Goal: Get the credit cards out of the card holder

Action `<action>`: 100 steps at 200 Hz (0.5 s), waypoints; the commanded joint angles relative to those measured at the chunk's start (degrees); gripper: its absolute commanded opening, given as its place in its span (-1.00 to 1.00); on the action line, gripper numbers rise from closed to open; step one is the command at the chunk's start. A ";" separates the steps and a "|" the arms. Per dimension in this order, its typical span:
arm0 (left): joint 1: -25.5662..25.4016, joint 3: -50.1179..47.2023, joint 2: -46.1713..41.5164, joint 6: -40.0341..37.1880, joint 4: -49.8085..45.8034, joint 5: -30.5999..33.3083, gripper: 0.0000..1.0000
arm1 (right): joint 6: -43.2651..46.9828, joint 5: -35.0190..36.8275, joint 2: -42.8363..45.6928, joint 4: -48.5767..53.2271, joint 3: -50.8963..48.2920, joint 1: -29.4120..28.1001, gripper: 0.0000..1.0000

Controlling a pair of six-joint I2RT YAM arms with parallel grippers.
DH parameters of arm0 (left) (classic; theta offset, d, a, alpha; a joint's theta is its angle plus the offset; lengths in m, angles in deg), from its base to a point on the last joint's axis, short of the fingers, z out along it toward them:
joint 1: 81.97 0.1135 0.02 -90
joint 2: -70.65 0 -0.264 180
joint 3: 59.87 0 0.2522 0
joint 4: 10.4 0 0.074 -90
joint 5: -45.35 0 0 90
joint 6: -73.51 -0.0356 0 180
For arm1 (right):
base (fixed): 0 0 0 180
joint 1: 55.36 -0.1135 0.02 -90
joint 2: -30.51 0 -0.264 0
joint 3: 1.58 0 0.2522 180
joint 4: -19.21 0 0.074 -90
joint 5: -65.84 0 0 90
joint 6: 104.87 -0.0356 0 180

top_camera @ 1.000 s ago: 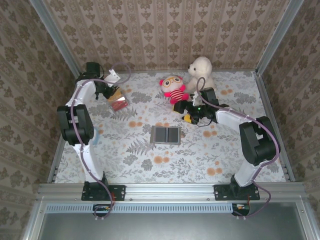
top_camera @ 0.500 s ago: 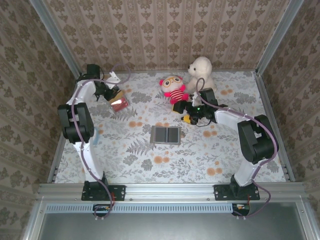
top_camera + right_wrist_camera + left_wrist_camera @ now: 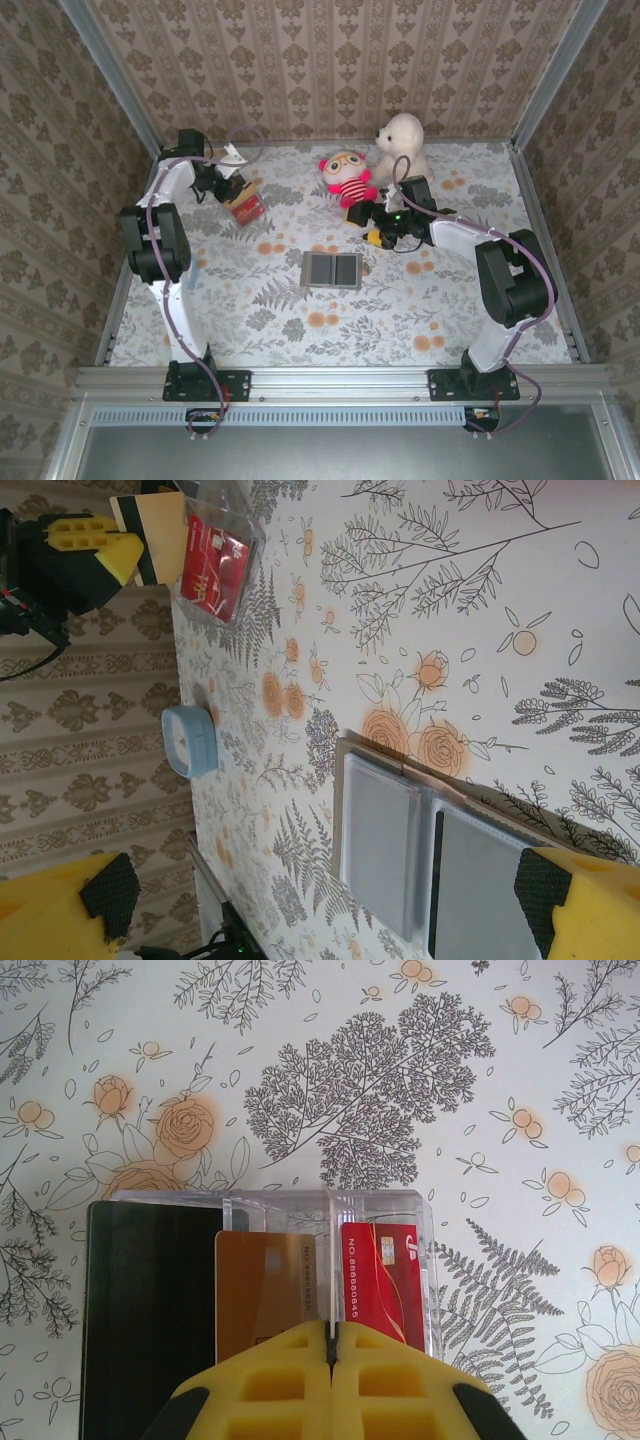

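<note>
- Card holder (image 3: pixel 331 270) is laid open and flat mid-bench (image 3: pixel 420 310) with both bluish-grey leaves up. The pockets look empty, so the job is judged barely begun.
- Left end effector (image 3: pixel 330 1345) is pressed together on the ridge of a clear sleeve (image 3: pixel 275 1200) at the far left, well apart from the holder. It's probably held there so its load gets pulled in closer to the holder.
- Three are counted in that sleeve: one red credit card (image 3: pixel 385 1285), one gold-brown card (image 3: pixel 265 1290) and one dark card (image 3: pixel 150 1310).
- Right end effector (image 3: pixel 325 888) is spread wide near the holder with nothing pinched, likely kept ready to steady it.
- Two plush toys are seen at the back: a striped doll (image 3: pixel 348 180) and a white bear (image 3: pixel 400 145).
</note>
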 commanded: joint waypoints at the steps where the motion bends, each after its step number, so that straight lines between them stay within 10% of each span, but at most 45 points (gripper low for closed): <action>1: -0.20 0.97 0.52 0.10 -3.16 0.86 -1.00 | -0.45 -1.62 -1.21 -0.26 0.59 0.48 1.00; 100: -0.50 2.86 1.53 -1.08 -8.24 0.80 -1.00 | -0.72 -1.80 -2.12 -0.87 0.70 0.49 1.00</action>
